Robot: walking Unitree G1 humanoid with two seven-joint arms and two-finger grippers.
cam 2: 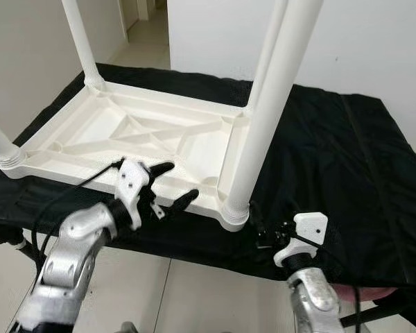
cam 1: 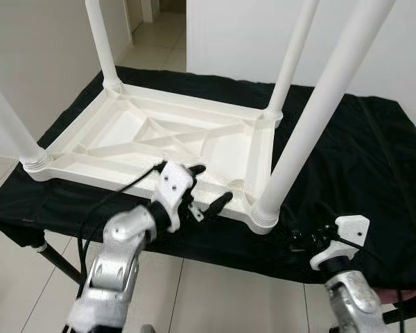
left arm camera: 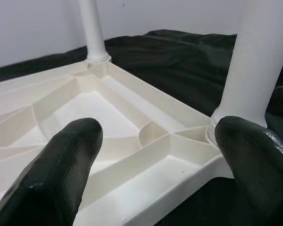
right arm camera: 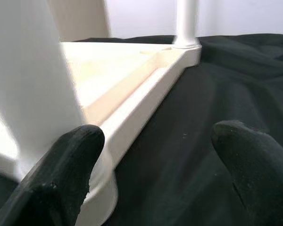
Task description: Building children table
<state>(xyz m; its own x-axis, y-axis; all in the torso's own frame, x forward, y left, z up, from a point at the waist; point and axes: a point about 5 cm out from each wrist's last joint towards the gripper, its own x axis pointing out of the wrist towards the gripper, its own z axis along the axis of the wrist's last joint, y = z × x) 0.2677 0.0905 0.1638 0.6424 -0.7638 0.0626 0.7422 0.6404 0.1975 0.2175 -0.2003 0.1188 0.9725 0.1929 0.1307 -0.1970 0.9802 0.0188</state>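
Pale walls and light floor tiles (cam 1: pixel 215 295) surround your work area, with a doorway at the far end. Before you stands a tabletop draped in wrinkled, matte black cloth (cam 1: pixel 374 159). On the cloth lies the children's table (cam 1: pixel 159 139), upside down: a rectangular slab of smooth, cream-white moulded plastic whose underside shows raised diagonal and straight stiffening ribs inside a rounded rim. Four round white legs rise from ringed sockets at its corners; the near right leg (cam 1: pixel 312 118) is a plain smooth tube, tall enough to leave the top of the picture.

Your left gripper (cam 1: pixel 209 189), on its silver arm, hovers over the near rim of the slab, just beside that leg's socket. Its jaws are spread wide and hold nothing; the left wrist view shows the two glossy black, blunt fingertips (left arm camera: pixel 61 174) framing the ribbed corner.

Your right gripper (cam 1: pixel 301 239) sits low over the cloth, just right of the same leg's base. Its jaws are also wide apart and empty.
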